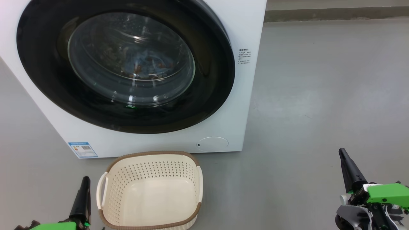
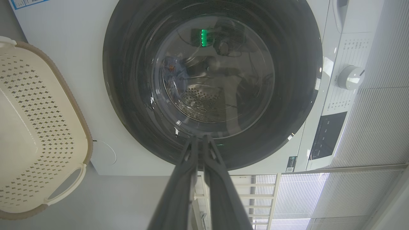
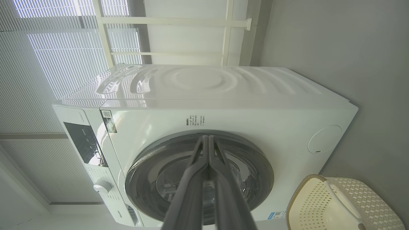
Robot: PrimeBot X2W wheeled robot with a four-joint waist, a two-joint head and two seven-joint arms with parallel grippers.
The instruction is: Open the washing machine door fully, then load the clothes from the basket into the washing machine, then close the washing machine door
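The washing machine door is seen shut on the washing machine, with the clothes visible behind its glass. The basket is set on the floor just nearer. The left end effector, near left, and the right end effector, near right, are fully closed with nothing held.

Washer on floor, at rear | door flush against washer front | clothes in drum, behind door glass | basket on floor just before washer, below door | left gripper just left of basket | right gripper well right of basket
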